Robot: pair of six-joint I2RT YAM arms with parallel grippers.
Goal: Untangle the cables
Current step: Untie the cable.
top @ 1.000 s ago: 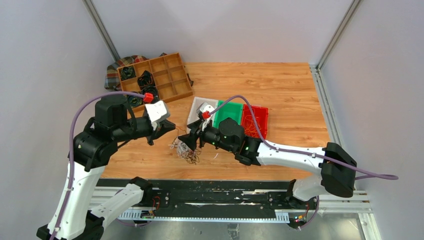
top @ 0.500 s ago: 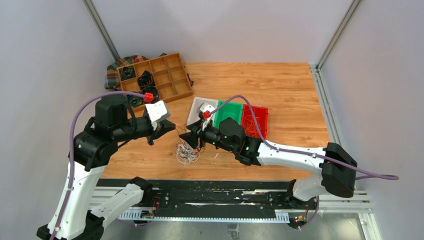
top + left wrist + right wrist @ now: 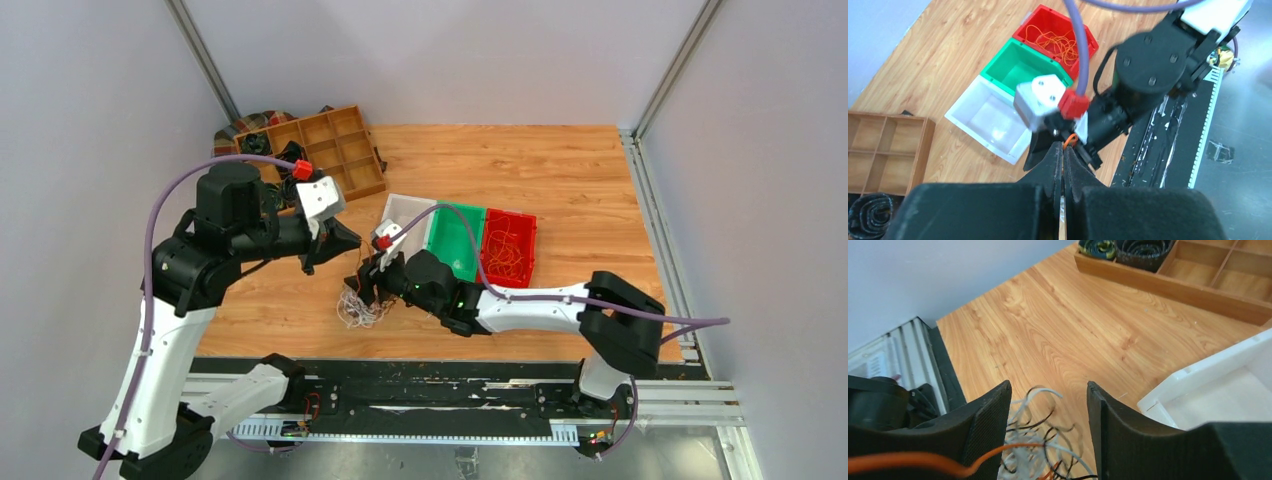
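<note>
Mid-separation. Left gripper [image 3: 1063, 150] is pressed together, apparently pinching an orange strand [image 3: 1071, 139]. Right gripper [image 3: 1048, 405] is spread over the cables [image 3: 358, 308], centre-left in the top view. Next we pin the bundle and pull apart.

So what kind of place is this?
Probably a robot test bench: two arms bolted at the edge of a wooden table, plain walls around it, coloured bins and tangled cables.

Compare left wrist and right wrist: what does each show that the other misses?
Left wrist only: red bin with loose orange cables, green bin, the right arm, the shut left gripper. Right wrist only: the tangle of white, black and orange cables inside the open right gripper. Both: white bin, wooden tray, table.
</note>
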